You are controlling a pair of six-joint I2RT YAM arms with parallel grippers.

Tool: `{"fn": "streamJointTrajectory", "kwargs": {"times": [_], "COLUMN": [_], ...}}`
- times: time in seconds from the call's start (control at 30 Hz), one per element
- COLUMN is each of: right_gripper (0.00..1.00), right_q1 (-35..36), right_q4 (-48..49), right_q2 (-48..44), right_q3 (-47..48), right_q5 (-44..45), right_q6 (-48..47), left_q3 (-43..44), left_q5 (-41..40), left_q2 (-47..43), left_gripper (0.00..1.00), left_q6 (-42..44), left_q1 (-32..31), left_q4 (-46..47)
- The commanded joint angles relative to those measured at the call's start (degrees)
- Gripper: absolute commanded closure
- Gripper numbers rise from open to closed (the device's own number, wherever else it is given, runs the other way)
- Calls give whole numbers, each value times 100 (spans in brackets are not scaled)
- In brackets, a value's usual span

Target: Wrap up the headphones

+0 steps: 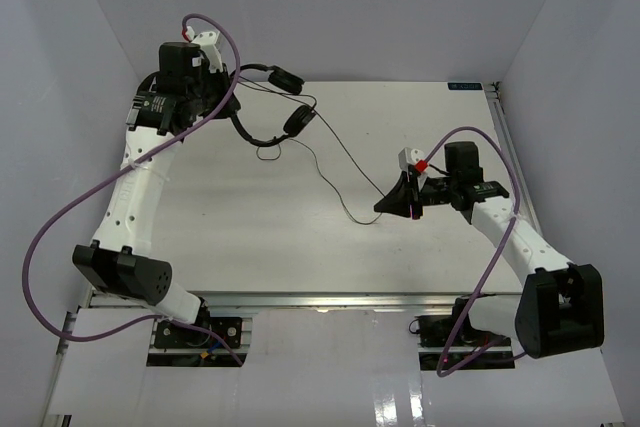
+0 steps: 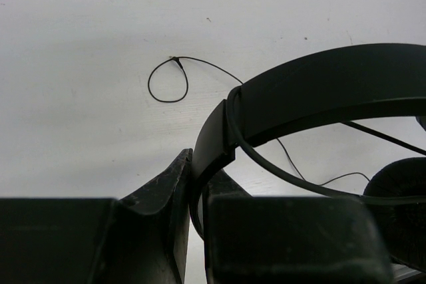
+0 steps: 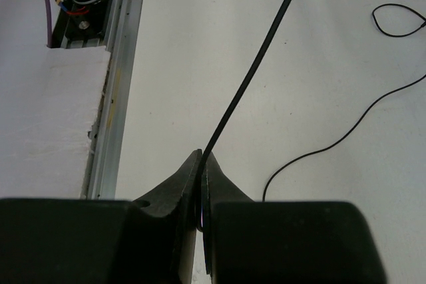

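The left claw (image 2: 197,164) is clamped on the headband (image 2: 319,84) of the headphones (image 1: 297,120), holding them at the worktop's (image 1: 250,247) far left corner, seemingly lifted off it. The right claw (image 3: 202,159) pinches the cord (image 3: 256,74) near mid-worktop, well apart from the earcups (image 1: 285,79). The cord runs straight from its tips, and slack lies looped on the surface.
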Motion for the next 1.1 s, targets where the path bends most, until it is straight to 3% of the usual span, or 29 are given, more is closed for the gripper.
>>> {"fn": "streamJointTrajectory", "kwargs": {"times": [0.0, 0.33, 0.53, 0.83, 1.07], "right_gripper": [92, 92, 92, 92, 92], "right_q1": [-34, -512, -588, -359, 217], "right_q4": [449, 1281, 1291, 99, 51], "right_q2": [238, 490, 409, -197, -541], "right_q3": [121, 138, 113, 39, 266], "right_q5": [244, 238, 79, 141, 578], "right_q6": [204, 957, 1006, -165, -122], "left_q3": [8, -393, -309, 161, 507], "left_q5": [334, 374, -32, -547, -962], "left_q2": [-414, -756, -688, -201, 180], "left_gripper": [100, 100, 100, 100, 100], "left_q6": [-178, -94, -38, -145, -267], "left_q1": [39, 53, 52, 75, 100], "left_q4": [250, 209, 162, 127, 110]}}
